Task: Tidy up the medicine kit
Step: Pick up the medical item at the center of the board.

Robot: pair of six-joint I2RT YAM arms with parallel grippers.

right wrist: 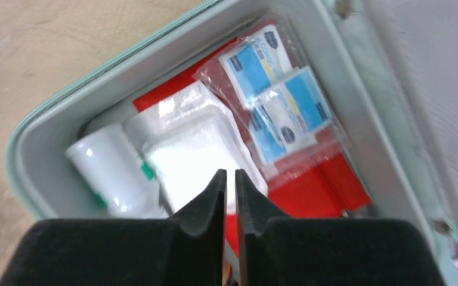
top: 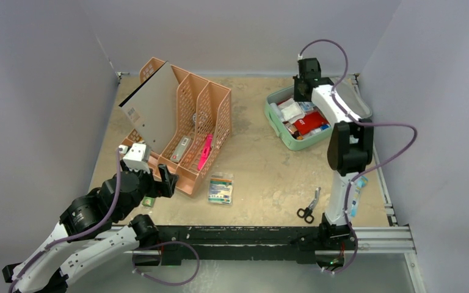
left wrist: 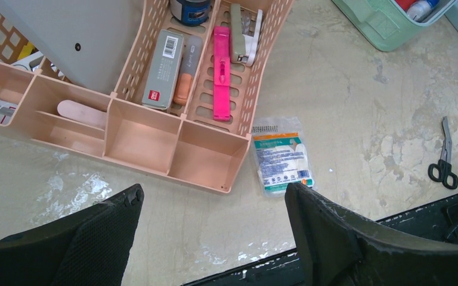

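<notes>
The medicine kit (top: 275, 125) lies open at the counter's (top: 262, 171) far right — the right claw (right wrist: 229, 174) hangs over it, nearly closed on nothing. The left claw (left wrist: 213, 189) gapes wide, empty, near left.

The medicine kit (top: 284, 139) is a mint-green soft case with rounded corners, lying flat near the far right corner of the worktop (top: 262, 171). It is open, with its grey-lined lid (top: 355, 102) folded back to the right. Small packets crowd the inside.
</notes>
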